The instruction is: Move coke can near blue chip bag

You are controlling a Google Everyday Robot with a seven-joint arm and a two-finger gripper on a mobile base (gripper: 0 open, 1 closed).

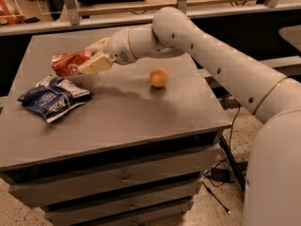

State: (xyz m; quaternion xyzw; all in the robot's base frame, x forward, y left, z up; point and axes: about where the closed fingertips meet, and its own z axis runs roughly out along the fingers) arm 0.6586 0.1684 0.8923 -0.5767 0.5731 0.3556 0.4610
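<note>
My gripper (94,58) is shut on the coke can (69,63), a dented red can with white markings, held on its side just above the table at the far left. The blue chip bag (52,98), dark blue and white and wrinkled, lies flat on the table just below and left of the can, a small gap apart. My white arm reaches in from the right across the back of the table.
An orange ball (159,77) rests on the grey table top (141,112) to the right of the gripper. Drawers run along the table's front. A shelf with metal posts stands behind the table. Cables lie on the floor at right.
</note>
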